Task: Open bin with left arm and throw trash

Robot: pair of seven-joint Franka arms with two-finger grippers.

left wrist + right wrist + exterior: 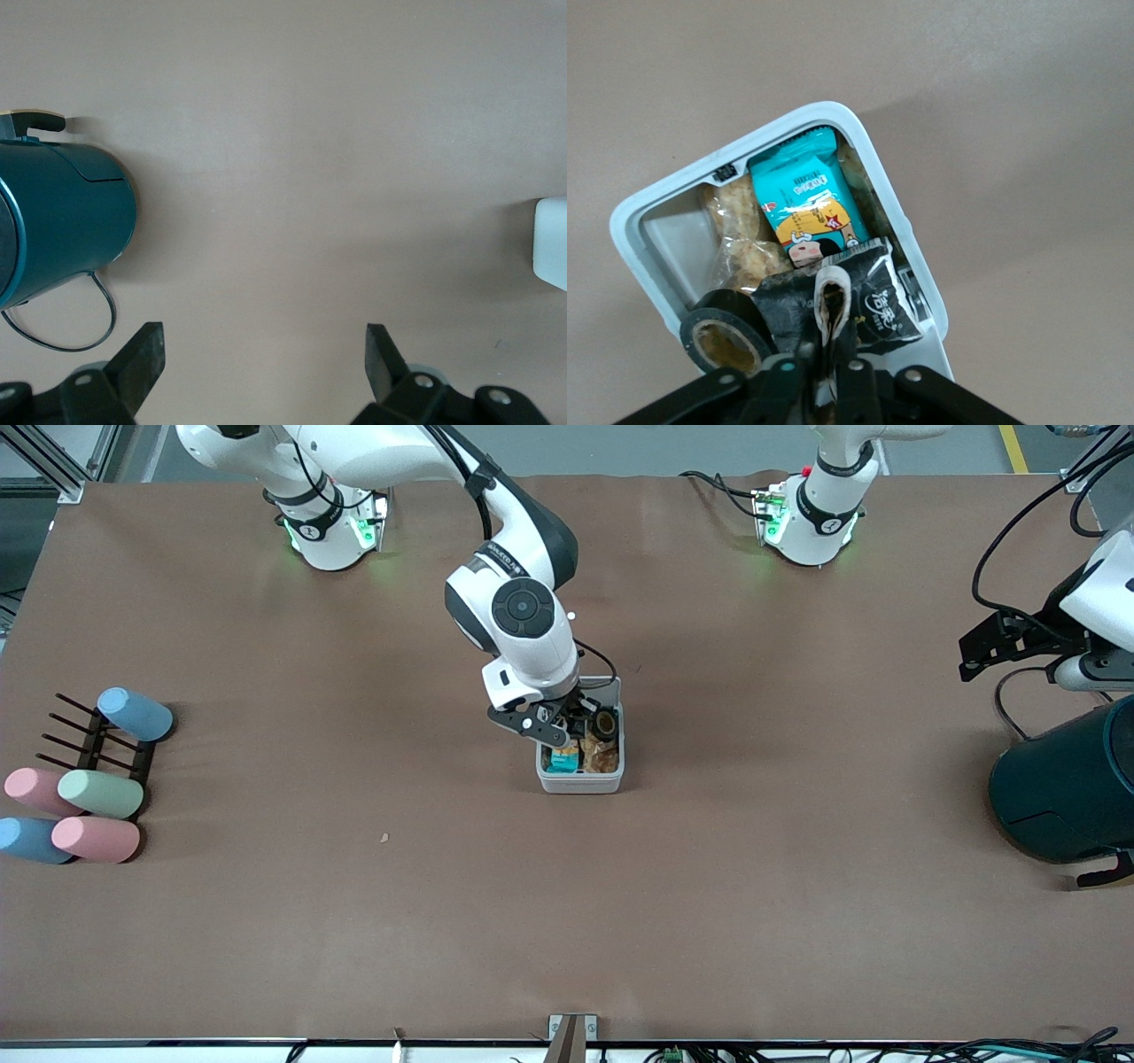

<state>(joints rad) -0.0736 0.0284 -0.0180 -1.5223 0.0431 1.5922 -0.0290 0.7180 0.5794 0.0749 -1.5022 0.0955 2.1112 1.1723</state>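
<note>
My right gripper (580, 722) is down at the open bin (580, 781), which sits mid-tabletop (567, 921). Fingers nearly closed, pinching a pale-edged bit of packaging that lies over a crumpled black wrapper (873, 301) inside the bin. A black tape roll (725, 335) sits just beside the wrapper, touching it. Also in the bin: a teal snack packet (804, 208) and a clear bag of brown bits (740, 239).

My left gripper (266, 363) waits at the left arm's end of the tabletop, fingers spread wide, holding nothing. A dark teal round container (1067, 788) lies on its side close by.

Pastel cylinders (97, 793) lie by a black rack (93, 740) at the right arm's end.
</note>
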